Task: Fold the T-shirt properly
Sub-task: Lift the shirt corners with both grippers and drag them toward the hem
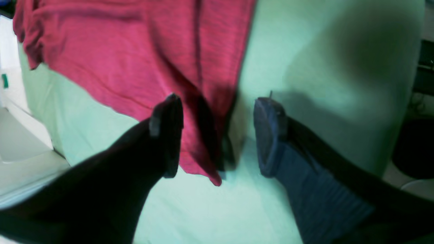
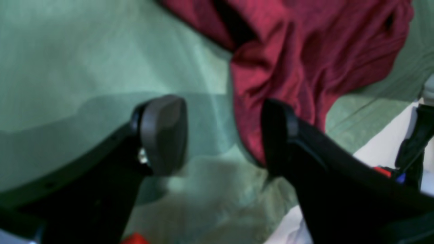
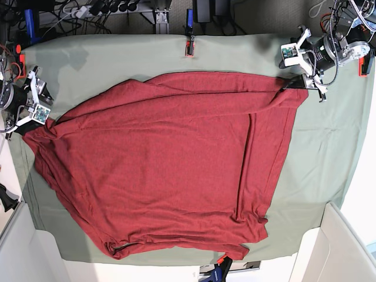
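The T-shirt (image 3: 164, 170) sprawls across the green-clothed worktop (image 3: 329, 147); both end effectors, left (image 1: 217, 135) and right (image 2: 225, 135), gape wide at its corners.

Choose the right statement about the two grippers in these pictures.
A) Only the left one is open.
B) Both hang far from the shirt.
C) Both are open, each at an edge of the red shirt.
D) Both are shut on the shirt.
C: the left gripper and the right gripper both show a wide gap between their fingers, each at an edge of the shirt.

A sage-green cloth (image 3: 329, 153) covers the bench, held by red clamps (image 3: 189, 48) along the far edge, with tangled cables (image 3: 88, 12) behind it.
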